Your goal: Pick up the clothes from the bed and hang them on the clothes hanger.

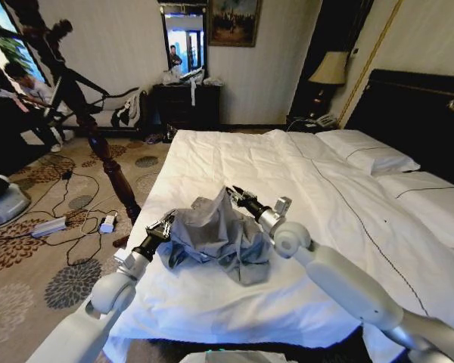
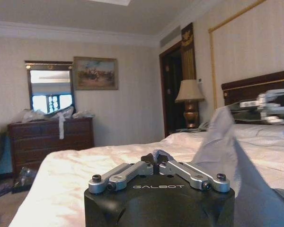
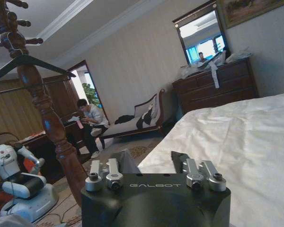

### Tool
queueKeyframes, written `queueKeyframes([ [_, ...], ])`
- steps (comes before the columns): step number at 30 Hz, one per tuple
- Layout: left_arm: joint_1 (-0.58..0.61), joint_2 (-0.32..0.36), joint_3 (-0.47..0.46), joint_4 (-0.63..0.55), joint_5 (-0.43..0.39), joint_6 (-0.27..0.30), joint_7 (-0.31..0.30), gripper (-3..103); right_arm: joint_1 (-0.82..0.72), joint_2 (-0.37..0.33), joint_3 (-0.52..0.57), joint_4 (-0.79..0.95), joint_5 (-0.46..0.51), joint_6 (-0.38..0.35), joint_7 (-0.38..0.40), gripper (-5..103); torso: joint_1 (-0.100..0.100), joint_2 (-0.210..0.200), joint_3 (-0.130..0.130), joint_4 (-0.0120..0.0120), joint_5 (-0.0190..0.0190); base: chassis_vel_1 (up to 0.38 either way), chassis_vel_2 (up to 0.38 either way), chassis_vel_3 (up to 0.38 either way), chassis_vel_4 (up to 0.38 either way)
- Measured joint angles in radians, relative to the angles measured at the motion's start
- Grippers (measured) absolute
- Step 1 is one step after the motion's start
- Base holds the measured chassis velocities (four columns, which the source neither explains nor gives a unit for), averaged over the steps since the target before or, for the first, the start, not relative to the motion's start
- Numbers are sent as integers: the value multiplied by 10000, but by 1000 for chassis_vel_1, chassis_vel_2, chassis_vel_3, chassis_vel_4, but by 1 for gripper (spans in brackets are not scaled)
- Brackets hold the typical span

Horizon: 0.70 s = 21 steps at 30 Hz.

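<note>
Clothes gripped at one side, raised a little from the bed

The clothes (image 1: 216, 234) sit at lower centre as a grey-blue heap on the bed (image 1: 287, 181). At its left edge the left gripper (image 1: 163, 225) is closed on cloth. Right gripper (image 1: 237, 196) opens beside the peak, probably to spread it; both arms reach forward

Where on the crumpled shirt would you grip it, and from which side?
Probably at the raised peak of the shirt, coming from above: the cloth there stands up off the bed in a fold, while the rest lies bunched low against the sheet.
</note>
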Motion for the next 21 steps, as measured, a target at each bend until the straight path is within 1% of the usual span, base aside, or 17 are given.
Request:
queueKeyframes([
  [1, -1, -57, 0, 81, -14, -2, -7, 0, -267, -79, 162, 105, -59, 56, 0, 62, 0, 0, 0, -1, -2, 0, 0, 0, 0],
  [2, -1, -57, 0, 81, -14, -2, -7, 0, -267, -79, 162, 105, -59, 56, 0, 62, 0, 0, 0, -1, -2, 0, 0, 0, 0],
  [4, 25, -157, 10, 240, 16, -23, -23, 0, -794, -219, 516, 302, -179, 206, -3, 73, 0, 1, 0, -4, 2, 0, 0, 0, 0],
  [5, 51, -189, 25, 270, 43, -30, -23, 0, -919, -254, 620, 354, -197, 254, -6, 73, 0, 1, 0, -4, 2, 0, 0, 0, 0],
  [6, 120, -269, 58, 329, 106, -49, -20, 0, -1201, -334, 891, 475, -218, 356, -9, 79, 0, 1, 0, -1, 0, 0, 0, 0, 0],
  [7, 120, -269, 58, 329, 106, -49, -20, 0, -1201, -334, 891, 475, -218, 356, -9, 79, 0, 1, 0, -1, 0, 0, 0, 0, 0],
  [10, 210, -486, 111, 418, 149, -98, 8, 0, -1671, -514, 1364, 635, -346, 453, -19, 94, -1, 2, -1, 2, 0, 0, 0, 0, 0],
  [11, 210, -549, 112, 449, 145, -122, 15, 0, -1827, -590, 1503, 660, -470, 445, -4, 94, 0, 2, -1, 1, 0, 0, 0, 0, 0],
  [13, 192, -644, 88, 539, 137, -155, 23, 0, -2065, -693, 1671, 734, -742, 85, 482, 99, 0, 2, -1, -1, 0, 0, 0, 0, 0],
  [14, 192, -644, 88, 539, 137, -155, 23, 0, -2065, -693, 1671, 734, -742, 85, 482, 99, 0, 2, -1, -1, 0, 0, 0, 0, 0],
  [15, 172, -693, 52, 660, 153, -173, 25, 0, -2162, -717, 1742, 835, -797, -585, 1361, 100, 0, 2, -1, -2, 1, 0, 0, 0, 0],
  [16, 171, -726, 27, 765, 218, -177, 26, 0, -2198, -717, 1767, 908, -694, -1006, 1931, 100, 0, 2, -1, -2, 2, 0, 0, 0, 0],
  [17, 171, -726, 27, 765, 218, -177, 26, 0, -2198, -717, 1767, 908, -694, -1006, 1931, 100, 0, 2, -1, -2, 2, 0, 0, 0, 0],
  [18, 186, -787, -14, 942, 383, -175, 24, 0, -2215, -716, 1799, 990, -488, -1563, 2428, 100, 0, 2, -1, 0, 2, 0, 0, 0, 0],
  [19, 212, -849, -55, 1112, 557, -130, -36, 0, -2216, -716, 1818, 1027, -397, -1929, 2621, 100, 0, 2, 0, 1, 1, 0, 0, 0, 0],
  [21, 244, -1004, -156, 1424, 891, -57, -198, 0, -2216, -726, 1820, 1100, -265, -2294, 2793, 100, 0, 1, 0, 3, 0, 0, 0, 0, 0],
])
